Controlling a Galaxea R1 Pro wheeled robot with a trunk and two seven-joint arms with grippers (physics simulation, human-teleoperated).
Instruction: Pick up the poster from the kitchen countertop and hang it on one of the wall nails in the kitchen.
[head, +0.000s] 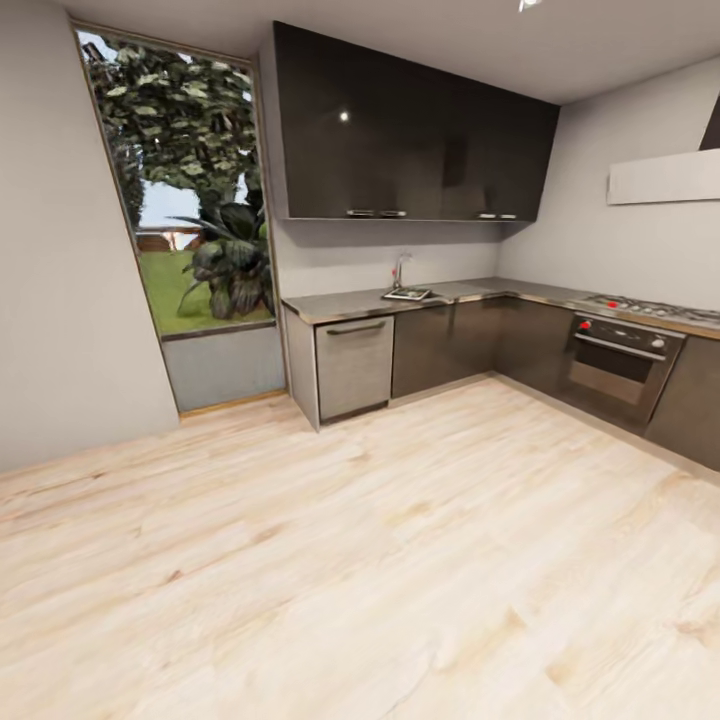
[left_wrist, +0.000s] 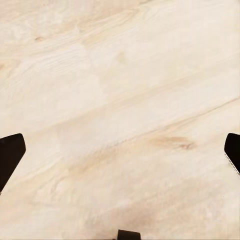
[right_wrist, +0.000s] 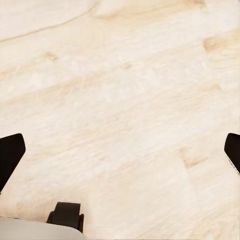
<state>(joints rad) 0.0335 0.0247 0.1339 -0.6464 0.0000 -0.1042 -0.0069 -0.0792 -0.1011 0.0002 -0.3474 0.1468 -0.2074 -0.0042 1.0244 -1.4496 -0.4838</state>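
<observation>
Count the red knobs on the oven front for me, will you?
1 that I can make out: one red knob at the left end of the oven's control panel; the one near its right end is whitish. Any others between them are too small to tell.

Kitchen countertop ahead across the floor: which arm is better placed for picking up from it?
Neither yet. Both grippers, left and right, are open over bare wood floor. The kitchen countertop lies far ahead, slightly right of centre, perhaps favouring the right arm.
</observation>
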